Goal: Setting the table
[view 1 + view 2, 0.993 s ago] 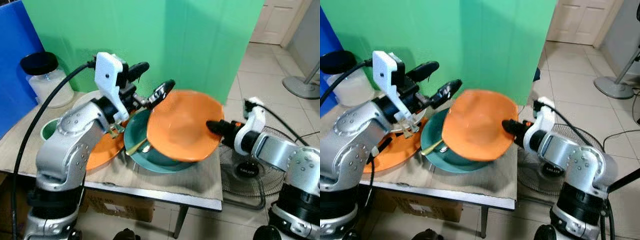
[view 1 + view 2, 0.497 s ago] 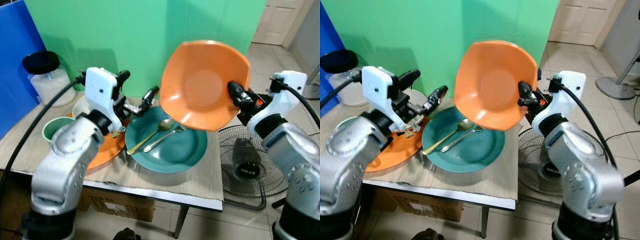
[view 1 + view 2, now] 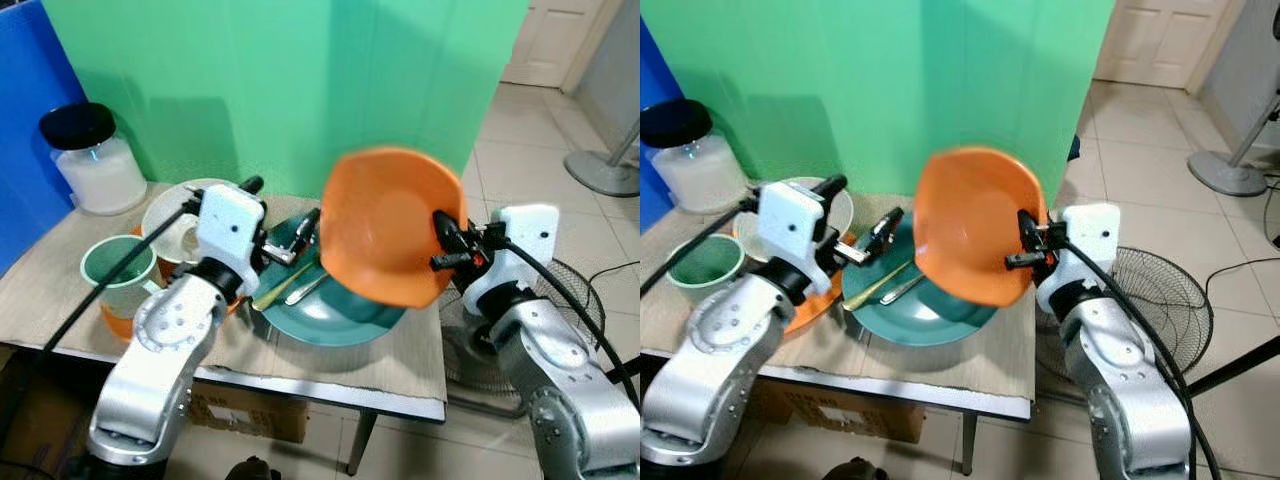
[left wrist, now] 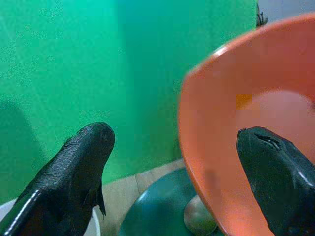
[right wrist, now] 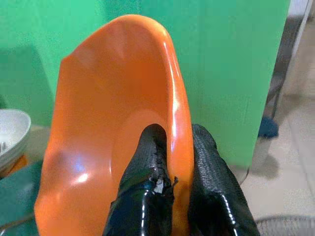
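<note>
An orange bowl (image 3: 385, 235) hangs tilted almost on edge above the right side of a teal plate (image 3: 345, 322). My right gripper (image 5: 178, 132) is shut on the bowl's rim, one finger inside and one outside. A gold spoon and a fork (image 3: 292, 285) lie on the teal plate. My left gripper (image 3: 280, 208) is open just left of the bowl, above the plate's left edge, with nothing between its fingers (image 4: 78, 172). In the left wrist view the orange bowl (image 4: 256, 113) sits close ahead, with the teal plate (image 4: 157, 214) below.
On the left of the table stand a green cup (image 3: 118, 268), a white bowl (image 3: 172, 215) and an orange plate (image 3: 118, 322). A white jar with a black lid (image 3: 88, 158) is at the back left. A floor fan (image 3: 575, 295) stands beyond the table's right edge.
The right gripper has brought the orange bowl down from high above the plate and tipped it more on edge. The left gripper has drawn lower, closer to the plate.
</note>
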{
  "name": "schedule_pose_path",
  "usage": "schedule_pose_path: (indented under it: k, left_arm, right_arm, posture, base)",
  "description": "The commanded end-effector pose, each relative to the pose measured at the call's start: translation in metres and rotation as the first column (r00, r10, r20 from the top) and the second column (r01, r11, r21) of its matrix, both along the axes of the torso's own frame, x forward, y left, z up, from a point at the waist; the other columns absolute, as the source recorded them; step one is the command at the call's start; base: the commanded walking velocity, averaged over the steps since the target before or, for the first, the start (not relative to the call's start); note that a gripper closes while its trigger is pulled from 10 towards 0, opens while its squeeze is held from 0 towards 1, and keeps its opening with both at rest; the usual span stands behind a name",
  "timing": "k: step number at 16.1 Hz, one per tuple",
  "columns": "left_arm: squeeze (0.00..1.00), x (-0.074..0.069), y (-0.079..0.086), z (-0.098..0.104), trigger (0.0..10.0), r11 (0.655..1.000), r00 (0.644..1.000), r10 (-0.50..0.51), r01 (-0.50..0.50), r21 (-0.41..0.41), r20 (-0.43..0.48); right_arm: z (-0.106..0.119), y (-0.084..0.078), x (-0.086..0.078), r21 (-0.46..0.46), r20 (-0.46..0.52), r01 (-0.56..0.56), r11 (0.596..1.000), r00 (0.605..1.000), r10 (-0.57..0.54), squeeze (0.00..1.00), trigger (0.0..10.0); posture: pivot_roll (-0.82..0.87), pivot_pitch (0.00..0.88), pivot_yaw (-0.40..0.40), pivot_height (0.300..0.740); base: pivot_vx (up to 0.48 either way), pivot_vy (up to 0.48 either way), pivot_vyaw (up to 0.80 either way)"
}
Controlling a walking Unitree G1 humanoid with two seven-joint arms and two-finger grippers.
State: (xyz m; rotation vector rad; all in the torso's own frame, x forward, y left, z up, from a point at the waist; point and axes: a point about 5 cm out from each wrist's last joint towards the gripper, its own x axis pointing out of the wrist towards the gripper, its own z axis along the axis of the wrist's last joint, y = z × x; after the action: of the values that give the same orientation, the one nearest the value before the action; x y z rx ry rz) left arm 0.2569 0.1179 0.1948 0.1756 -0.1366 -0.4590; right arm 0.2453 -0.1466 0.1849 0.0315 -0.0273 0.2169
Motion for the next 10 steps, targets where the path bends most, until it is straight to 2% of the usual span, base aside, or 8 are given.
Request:
schedule_pose_path:
  k: [1, 5, 10]
  left_arm:
    - [0.00, -0.002, -0.003, 0.000, 10.0, 1.000, 1.000, 0.005, -0.005, 0.012, 0.022]
    - [0.00, 0.001, -0.006, 0.002, 10.0, 1.000, 0.999, 0.004, -0.005, 0.011, 0.046]
    - [0.00, 0.001, -0.003, -0.002, 10.0, 1.000, 0.999, 0.014, -0.014, -0.003, 0.032]
  right_arm:
    - [0.010, 0.000, -0.003, 0.006, 0.084, 0.038, 0.999, 0.996, -0.039, 0.00, 10.0]
    - [0.018, -0.002, -0.005, 0.073, 0.143, 0.048, 0.996, 0.988, -0.058, 0.00, 10.0]
    - [0.020, -0.003, -0.007, 0.073, 0.176, 0.061, 0.995, 0.982, -0.073, 0.00, 10.0]
  posture:
    - [0.11, 0.000, 0.012, 0.740]
    - [0.10, 0.000, 0.018, 0.740]
    - [0.09, 0.000, 0.027, 0.740]
  base:
    - [0.000, 0.000, -0.72]
    - [0.000, 0.000, -0.80]
    - [0.000, 0.000, -0.80]
